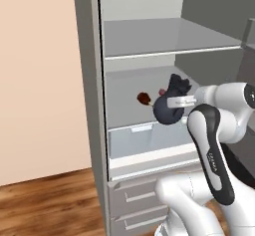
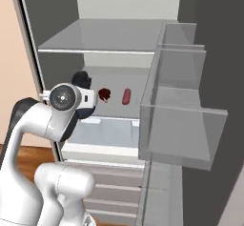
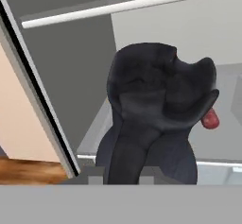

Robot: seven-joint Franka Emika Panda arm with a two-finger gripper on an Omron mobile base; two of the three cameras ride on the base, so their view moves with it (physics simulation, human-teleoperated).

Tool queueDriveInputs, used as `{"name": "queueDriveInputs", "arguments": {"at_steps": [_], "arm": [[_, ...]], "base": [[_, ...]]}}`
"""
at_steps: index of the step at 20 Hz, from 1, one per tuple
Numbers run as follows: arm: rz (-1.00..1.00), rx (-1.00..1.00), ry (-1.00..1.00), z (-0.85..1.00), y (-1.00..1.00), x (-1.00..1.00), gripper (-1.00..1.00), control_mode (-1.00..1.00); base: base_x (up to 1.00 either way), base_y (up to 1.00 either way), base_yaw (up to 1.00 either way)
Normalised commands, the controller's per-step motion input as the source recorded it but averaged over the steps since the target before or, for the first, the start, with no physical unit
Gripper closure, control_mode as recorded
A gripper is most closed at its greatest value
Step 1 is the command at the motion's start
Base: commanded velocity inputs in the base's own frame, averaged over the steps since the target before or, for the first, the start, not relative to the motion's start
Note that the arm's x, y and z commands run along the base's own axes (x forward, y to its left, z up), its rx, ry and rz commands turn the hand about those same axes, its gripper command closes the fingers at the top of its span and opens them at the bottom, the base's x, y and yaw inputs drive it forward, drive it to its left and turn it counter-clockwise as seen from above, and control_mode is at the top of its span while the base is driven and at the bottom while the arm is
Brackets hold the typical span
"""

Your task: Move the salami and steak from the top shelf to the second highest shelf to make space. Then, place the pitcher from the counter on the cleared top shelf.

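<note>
At the far left of the left base view is a peach wall (image 1: 40,80) above a wood floor (image 1: 50,200); next comes the fridge's grey side post (image 1: 92,105). Inside, the top shelf (image 1: 169,51) lies bare, its pale front rim running across. Below it, on the second shelf (image 1: 122,93), the steak (image 1: 144,98) sits toward the left with its tan tip pointing down and right. Just right of it the pitcher (image 1: 172,103) hangs in the air in front of this shelf, tilted, its wavy rim up and toward the back. A sliver of the salami (image 1: 161,91) peeps out beside the pitcher's neck. The hand (image 1: 180,102) is closed on the pitcher, a white band of it crossing the dark body. Under the shelf is a translucent bluish drawer (image 1: 144,140), then grey drawers (image 1: 134,200) lower down.

From the right base view the pitcher (image 2: 82,84) is mostly hidden behind the wrist; the steak (image 2: 104,95) and the salami (image 2: 126,96) lie apart on the second shelf (image 2: 114,79), the salami upright on end as seen here (it may just be pointing away). Clear door bins (image 2: 181,120) fill the right.

In the hand view the pitcher (image 3: 156,109) looms close, the salami (image 3: 210,119) showing past its right edge, under the top shelf's rim (image 3: 132,4).
</note>
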Motion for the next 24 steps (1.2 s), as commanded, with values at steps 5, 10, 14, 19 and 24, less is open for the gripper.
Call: {"name": "queueDriveInputs", "arguments": {"at_steps": [5, 10, 14, 19, 24], "arm": [[0.0, 0.0, 0.0, 0.0, 0.0, 0.0, 1.0, 1.0], [0.0, -0.03, -0.02, 0.01, 0.04, 0.02, 1.0, -1.0], [0.0, -0.06, -0.03, 0.2, 0.02, -0.5, 1.0, -1.0], [0.0, -0.01, -0.06, 0.49, 0.0, -0.52, 1.0, -1.0], [-0.01, 0.0, -0.14, 0.91, 0.0, -0.11, 1.0, -1.0]], "base": [[0.62, -0.28, 0.0], [0.09, 0.0, 0.0], [0.0, 0.0, 0.0], [0.0, 0.0, 0.0], [0.0, 0.0, 0.0]]}}
